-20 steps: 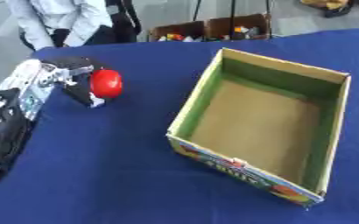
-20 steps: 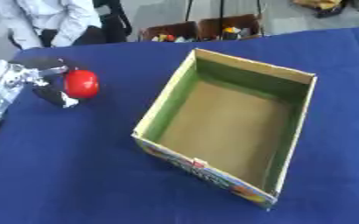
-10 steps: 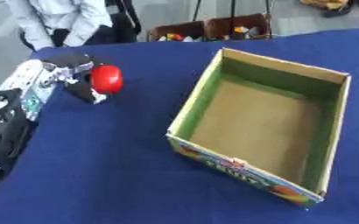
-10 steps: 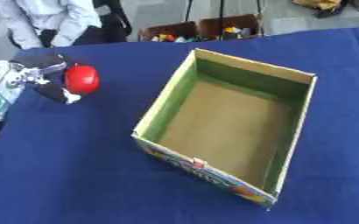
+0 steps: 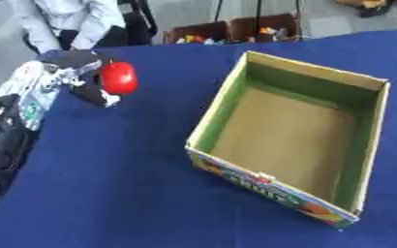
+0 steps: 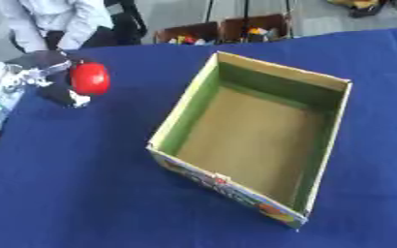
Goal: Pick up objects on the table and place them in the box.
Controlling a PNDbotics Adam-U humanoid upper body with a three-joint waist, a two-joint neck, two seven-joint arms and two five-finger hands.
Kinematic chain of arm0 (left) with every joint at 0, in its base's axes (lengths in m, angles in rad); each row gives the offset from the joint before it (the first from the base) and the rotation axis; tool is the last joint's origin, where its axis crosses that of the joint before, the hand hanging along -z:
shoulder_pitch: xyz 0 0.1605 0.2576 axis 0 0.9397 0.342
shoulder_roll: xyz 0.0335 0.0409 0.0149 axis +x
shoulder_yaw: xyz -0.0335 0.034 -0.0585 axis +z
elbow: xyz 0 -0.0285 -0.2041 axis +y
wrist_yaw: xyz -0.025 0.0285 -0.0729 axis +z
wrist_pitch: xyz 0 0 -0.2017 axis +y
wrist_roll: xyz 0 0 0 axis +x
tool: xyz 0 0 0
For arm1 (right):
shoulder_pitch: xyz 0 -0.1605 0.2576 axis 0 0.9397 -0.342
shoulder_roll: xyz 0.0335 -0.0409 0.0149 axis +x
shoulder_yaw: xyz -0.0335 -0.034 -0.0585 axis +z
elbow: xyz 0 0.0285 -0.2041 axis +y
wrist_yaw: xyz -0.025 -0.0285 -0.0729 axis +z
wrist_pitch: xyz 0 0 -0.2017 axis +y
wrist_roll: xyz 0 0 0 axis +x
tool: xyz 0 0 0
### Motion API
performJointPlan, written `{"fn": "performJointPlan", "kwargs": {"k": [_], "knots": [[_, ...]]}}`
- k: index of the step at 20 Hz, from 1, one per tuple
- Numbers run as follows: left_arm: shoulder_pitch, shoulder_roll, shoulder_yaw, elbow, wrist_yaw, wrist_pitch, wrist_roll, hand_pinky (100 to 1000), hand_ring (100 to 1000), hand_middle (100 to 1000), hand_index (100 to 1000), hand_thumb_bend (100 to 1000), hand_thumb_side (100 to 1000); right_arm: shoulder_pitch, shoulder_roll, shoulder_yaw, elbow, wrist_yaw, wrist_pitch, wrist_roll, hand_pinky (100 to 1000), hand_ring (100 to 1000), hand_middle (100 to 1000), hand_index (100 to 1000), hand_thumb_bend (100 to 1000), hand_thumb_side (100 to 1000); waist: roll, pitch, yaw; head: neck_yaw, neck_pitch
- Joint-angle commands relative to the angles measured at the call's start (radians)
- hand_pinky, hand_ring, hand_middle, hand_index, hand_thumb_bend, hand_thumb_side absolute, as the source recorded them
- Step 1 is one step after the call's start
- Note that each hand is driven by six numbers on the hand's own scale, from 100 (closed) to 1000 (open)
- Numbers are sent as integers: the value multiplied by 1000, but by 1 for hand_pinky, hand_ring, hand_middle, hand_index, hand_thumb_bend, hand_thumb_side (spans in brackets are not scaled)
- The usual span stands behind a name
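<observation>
Blue tablecloth (image 5: 109,184); 2 bins (image 5: 232,33) w/ misc bits behind.

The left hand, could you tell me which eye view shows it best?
The left eye view: the left hand and its forearm sit well inside the picture, fingers curled round the red object. The right eye view shows the same grasp, but the arm is cut off at the left edge.

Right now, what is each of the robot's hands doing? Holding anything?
Left hand: fingers curled round the red ball, holding it at the table's left side.
Right hand: not in view.
</observation>
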Motion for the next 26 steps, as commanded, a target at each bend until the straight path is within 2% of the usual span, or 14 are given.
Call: {"fn": "performJointPlan", "kwargs": {"k": [1, 9, 16, 21, 25, 26], "knots": [[-10, 50, 2, -36, 17, 0, 5, 163, 564, 568, 681, 100, 502, -3, -16, -13, -12, -4, 1, -4, 755, 792, 728, 768, 100, 1000, -6, -49, 4, -6, 12], [-6, 76, 1, -177, 79, -16, 8, 135, 537, 541, 670, 100, 471, 7, -17, -19, -12, -14, 4, -7, 753, 790, 727, 768, 100, 1000, -12, -85, 20, -34, 27], [-22, 78, -36, -427, 131, -34, 4, 132, 541, 542, 673, 100, 453, 8, -19, -21, -12, -29, 7, -8, 752, 788, 727, 766, 100, 1000, -9, -118, 22, -46, 42], [-48, 49, -66, -556, 177, -19, -26, 129, 539, 540, 672, 100, 452, 7, -20, -21, -12, -39, 9, -6, 751, 788, 727, 766, 100, 1000, 0, -137, 10, -35, 50], [-88, 1, -86, -594, 213, -5, -49, 123, 531, 533, 667, 100, 451, 5, -22, -21, -12, -46, 10, -3, 751, 788, 727, 766, 100, 1000, 10, -152, -6, -22, 55], [-97, -13, -92, -597, 219, -2, -53, 121, 529, 530, 665, 100, 474, 4, -21, -21, -12, -48, 11, -2, 751, 788, 727, 766, 100, 1000, 12, -155, -10, -19, 56]]}}
